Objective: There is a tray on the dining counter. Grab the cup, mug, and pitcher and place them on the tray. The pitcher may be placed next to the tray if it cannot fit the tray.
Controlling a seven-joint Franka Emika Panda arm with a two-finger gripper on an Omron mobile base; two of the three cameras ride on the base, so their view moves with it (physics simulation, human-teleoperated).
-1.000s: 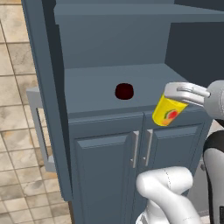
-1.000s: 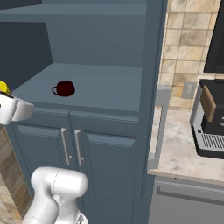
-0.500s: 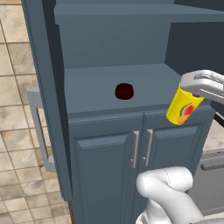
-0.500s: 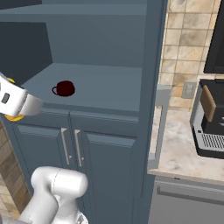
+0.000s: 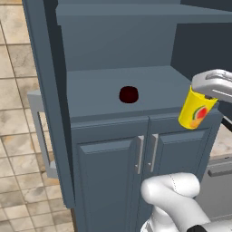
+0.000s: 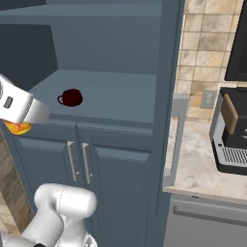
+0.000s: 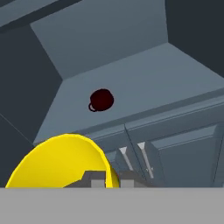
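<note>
**Inspector:** Left base view first. What containers do you record?

**Assistant:** Two. The mug, squat, round and dark maroon, stands upright on the smooth blue-grey cabinet shelf, towards the middle. The cup, a yellow tumbler without a handle and with a red-orange mark on its side, is off the shelf, in the air in front of the shelf's right end and tilted. The white gripper is clamped on its rim. I cannot tell whether either vessel holds anything.

**Inspector:** And below the shelf?

**Assistant:** Two flat-panelled cabinet doors with slim metal handles at the centre seam.

**Inspector:** Right base view.

**Assistant:** The mug sits on the shelf with its small loop handle pointing left. At the left edge a sliver of the yellow cup shows under the white hand. To the right is a pale marbled stone counter with a dark coffee machine on it, and beige tiled wall behind.

**Inspector:** Hand view.

**Assistant:** The cup's round yellow rim is close to the camera at the bottom left, with the fingers closed on its wall. Its inside is plain yellow and appears empty. Beyond it the mug stands on the shelf, well apart from the cup.
</note>
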